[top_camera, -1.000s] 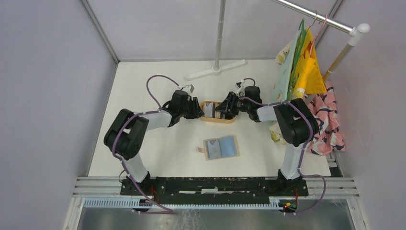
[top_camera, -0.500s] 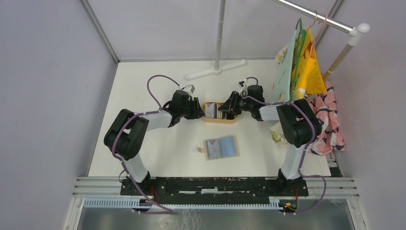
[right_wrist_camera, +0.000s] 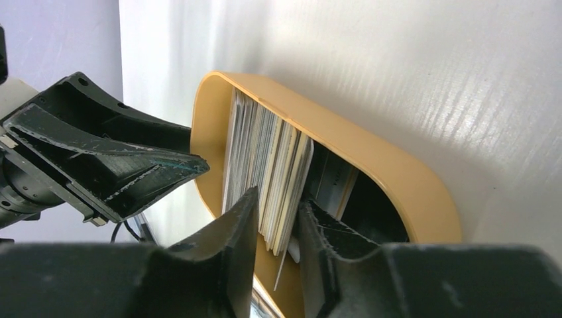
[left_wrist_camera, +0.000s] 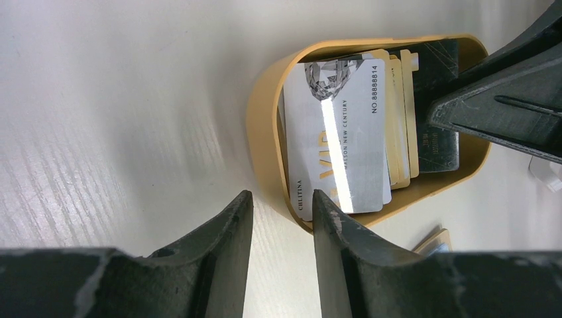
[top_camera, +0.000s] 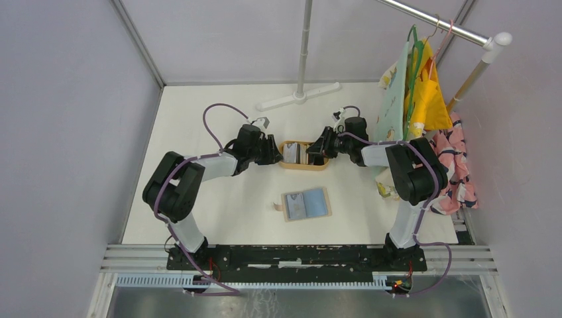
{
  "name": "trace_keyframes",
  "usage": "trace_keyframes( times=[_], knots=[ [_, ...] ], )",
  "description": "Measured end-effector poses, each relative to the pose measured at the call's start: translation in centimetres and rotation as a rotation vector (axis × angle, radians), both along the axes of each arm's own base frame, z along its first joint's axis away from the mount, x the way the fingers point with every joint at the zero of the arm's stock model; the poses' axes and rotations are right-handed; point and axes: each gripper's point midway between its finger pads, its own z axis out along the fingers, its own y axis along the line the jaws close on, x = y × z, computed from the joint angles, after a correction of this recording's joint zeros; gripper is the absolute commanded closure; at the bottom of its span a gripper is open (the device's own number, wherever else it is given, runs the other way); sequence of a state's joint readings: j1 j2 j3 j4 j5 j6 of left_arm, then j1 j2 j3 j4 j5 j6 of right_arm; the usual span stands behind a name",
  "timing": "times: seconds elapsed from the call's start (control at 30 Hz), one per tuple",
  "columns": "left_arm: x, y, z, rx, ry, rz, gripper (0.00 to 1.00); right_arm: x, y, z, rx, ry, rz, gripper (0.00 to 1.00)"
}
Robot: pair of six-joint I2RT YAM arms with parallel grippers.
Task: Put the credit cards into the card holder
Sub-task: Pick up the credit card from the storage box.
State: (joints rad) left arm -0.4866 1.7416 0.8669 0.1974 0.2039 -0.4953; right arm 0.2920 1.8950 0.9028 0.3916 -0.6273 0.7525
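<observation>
While card holder [top_camera: 305,204] lies open, white table [top_camera: 199,119], grey walls [top_camera: 66,132].

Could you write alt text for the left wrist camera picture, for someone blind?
An oval tan tray holds a stack of credit cards, a silver VIP card on top. The two black fingers of the left gripper sit at its near rim; the right gripper reaches in opposite.

Arm links: white tubes, left arm [top_camera: 215,165] and right arm [top_camera: 372,156]
Joint housings [top_camera: 173,189]: bulky, matte black
Cables [top_camera: 213,106]: purple, looped at 12 o'clock of the left forearm
Fingers [left_wrist_camera: 222,238]: black plastic, edges scuffed pale
Base plate [top_camera: 295,258]: black, at 6 o'clock
</observation>
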Motion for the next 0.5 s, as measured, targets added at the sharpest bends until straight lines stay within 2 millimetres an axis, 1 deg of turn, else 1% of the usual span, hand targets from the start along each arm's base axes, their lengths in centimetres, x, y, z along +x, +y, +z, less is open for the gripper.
trace_keyframes(
  times=[0.03, 0.17, 0.3, 0.43, 0.5],
  knots=[
    [0.0, 0.0, 0.0, 0.000, 0.001, 0.001, 0.55, 0.0, 0.0, -0.1, -0.003, 0.001, 0.000, 0.75],
    [-0.1, 0.1, 0.1, 0.001, 0.002, 0.001, 0.55, -0.1, -0.3, -0.3, -0.016, 0.002, -0.001, 0.80],
    [-0.1, 0.1, 0.8, -0.003, -0.008, 0.003, 0.55, 0.0, -0.5, -0.2, -0.027, -0.004, -0.005, 0.87],
    [0.0, 0.2, 2.2, -0.013, -0.037, 0.008, 0.55, 0.1, -0.8, 0.7, -0.038, -0.032, -0.010, 0.97],
    [0.0, 0.2, 3.0, -0.020, -0.053, 0.011, 0.55, 0.2, -1.0, 1.1, -0.041, -0.045, -0.015, 1.00]
  ],
)
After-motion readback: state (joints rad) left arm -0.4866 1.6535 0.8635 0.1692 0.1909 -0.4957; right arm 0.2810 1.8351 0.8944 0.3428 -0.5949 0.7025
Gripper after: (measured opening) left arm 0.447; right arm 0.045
